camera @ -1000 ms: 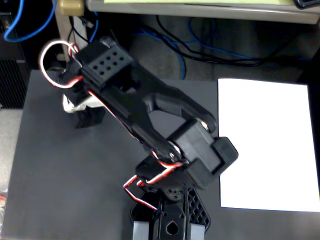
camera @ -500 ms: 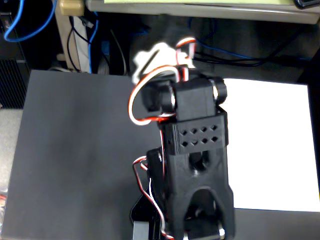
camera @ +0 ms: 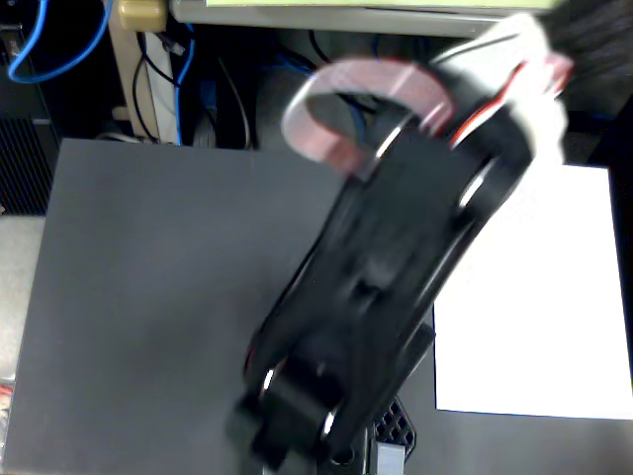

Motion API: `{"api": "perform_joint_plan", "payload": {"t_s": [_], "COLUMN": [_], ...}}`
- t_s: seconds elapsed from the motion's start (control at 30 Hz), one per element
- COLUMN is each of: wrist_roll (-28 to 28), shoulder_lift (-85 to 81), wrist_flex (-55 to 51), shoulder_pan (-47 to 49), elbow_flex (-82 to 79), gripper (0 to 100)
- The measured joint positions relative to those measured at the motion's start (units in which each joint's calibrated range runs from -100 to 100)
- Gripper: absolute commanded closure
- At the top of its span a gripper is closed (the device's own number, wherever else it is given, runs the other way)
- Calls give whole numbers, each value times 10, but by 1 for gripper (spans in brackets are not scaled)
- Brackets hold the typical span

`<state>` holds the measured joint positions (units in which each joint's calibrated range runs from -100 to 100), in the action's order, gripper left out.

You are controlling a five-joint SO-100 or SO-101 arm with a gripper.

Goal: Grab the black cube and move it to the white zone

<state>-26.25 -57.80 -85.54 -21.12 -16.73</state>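
Fixed view, looking down. The arm (camera: 396, 257) sweeps blurred from 1 o'clock down to 7 o'clock across the dark grey table (camera: 148, 297). Its gripper (camera: 287, 421) sits high at the frame's upper right, about 1 o'clock, smeared by motion.

Jaw state: cannot tell. Fingers are lost in blur and black-on-black.

The black cube: not separable from the arm. A dark blocky mass at the gripper end may be the foam block or merely gripper body; texture and long axis unreadable. If held, it rides at the tip.

The white zone (camera: 544, 317) lies at 3 o'clock, a white paper sheet, its left edge partly covered by the arm. From the gripper it bears toward 6 o'clock, near but apart.

Judgement: the coming move turns on swinging the tip toward 6 o'clock over the sheet.
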Motion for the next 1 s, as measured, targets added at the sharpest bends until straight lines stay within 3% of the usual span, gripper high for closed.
{"api": "perform_joint_plan", "payload": {"t_s": [0.2, 0.3, 0.47, 0.7, 1.0], "wrist_roll": [-18, -46, -65, -96, -136], "shoulder_lift": [133, 133, 166, 407, 427], "wrist_flex": [30, 2, 40, 43, 46], "shoulder_pan": [-96, -100, -103, -104, -104], "elbow_flex": [35, 18, -90, -101, -170], "gripper": [99, 99, 99, 99, 98]}}
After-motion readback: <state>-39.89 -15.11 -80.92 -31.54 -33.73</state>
